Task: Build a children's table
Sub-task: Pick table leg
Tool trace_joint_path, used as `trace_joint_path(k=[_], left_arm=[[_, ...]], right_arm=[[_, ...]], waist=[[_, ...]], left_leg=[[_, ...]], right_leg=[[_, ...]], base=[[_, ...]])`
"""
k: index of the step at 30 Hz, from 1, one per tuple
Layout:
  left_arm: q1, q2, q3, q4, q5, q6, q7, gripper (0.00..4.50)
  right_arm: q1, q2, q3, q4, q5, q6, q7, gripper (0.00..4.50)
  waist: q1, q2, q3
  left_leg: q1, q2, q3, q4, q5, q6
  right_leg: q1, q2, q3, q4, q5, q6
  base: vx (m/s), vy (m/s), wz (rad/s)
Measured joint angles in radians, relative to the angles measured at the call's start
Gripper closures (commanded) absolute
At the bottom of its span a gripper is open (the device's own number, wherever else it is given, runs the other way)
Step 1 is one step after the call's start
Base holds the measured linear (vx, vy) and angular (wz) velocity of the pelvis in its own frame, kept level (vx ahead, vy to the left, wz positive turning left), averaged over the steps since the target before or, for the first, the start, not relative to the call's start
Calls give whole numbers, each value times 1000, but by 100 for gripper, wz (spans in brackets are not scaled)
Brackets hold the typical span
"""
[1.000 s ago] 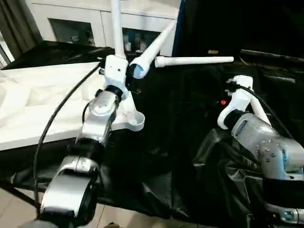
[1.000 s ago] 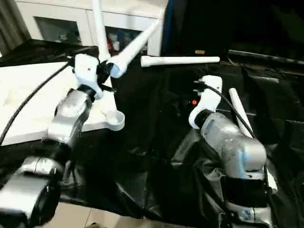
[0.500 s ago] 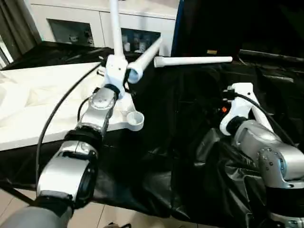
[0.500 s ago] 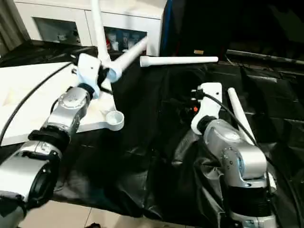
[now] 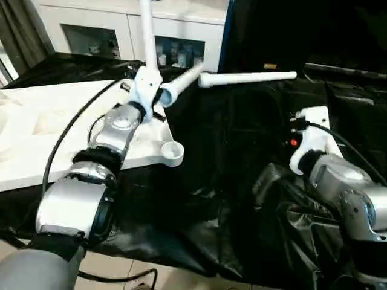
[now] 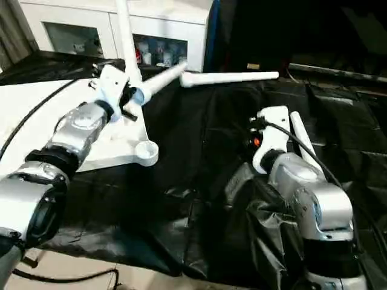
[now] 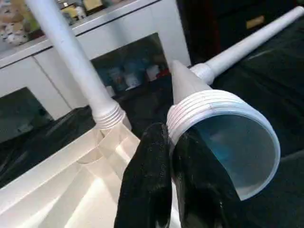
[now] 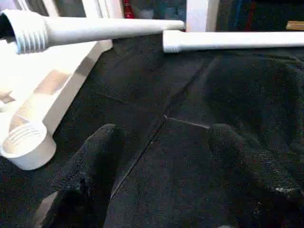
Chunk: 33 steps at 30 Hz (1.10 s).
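Left eye view showed the left gripper (image 5: 158,96), upper left, pinching a white leg (image 5: 181,83) pointing up-right; the empty corner socket (image 5: 172,151) lay below. Right gripper (image 8: 161,156) gaped empty.

Table top (image 5: 36,130): white
Legs (image 5: 248,77): white — ridged threads at ends
Cloth (image 5: 242,157): black
Fingers (image 8: 90,166): black

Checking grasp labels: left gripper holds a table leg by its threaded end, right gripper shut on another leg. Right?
Half right. The right gripper is open, holding nothing, above the black cloth; the right wrist view shows it. The left gripper does hold a leg by its threaded end.
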Motion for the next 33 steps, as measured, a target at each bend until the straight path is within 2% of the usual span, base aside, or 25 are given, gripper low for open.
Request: trace_joint_path(k=[7, 15, 19, 26, 33], left_arm=[[-6, 26, -2, 0, 1, -3, -96, 447], [-6, 76, -7, -42, -18, -37, -381, 447], [-3, 89, -19, -77, -19, -45, -464, 447], [17, 114, -7, -138, -34, -57, -472, 447], [50, 117, 87, -256, -98, -60, -348, 447]], right_arm=[[0, -12, 0, 2, -1, 0, 24, 131], [-1, -17, -1, 8, -4, -1, 37, 131], [-1, -17, -1, 11, -11, -11, 38, 131], [-3, -7, -2, 15, -21, -19, 37, 131], [-3, 47, -15, 21, -21, -20, 4, 131]], waist=[[0, 0, 0], [2, -1, 0], [5, 0, 0], [2, 0, 0], [0, 0, 0]], left_leg=[[0, 0, 0, 0, 0, 0], [0, 0, 0, 0, 0, 0], [0, 0, 1, 0, 0, 0], [0, 0, 1, 0, 0, 0], [0, 0, 1, 0, 0, 0]], right_leg=[[0, 0, 0, 0, 0, 0], [0, 0, 0, 0, 0, 0], [0, -1, 0, 0, 0, 0], [0, -1, 0, 0, 0, 0], [0, -1, 0, 0, 0, 0]], base=[[0, 0, 0], [0, 0, 0], [0, 0, 0], [0, 0, 0], [0, 0, 0]])
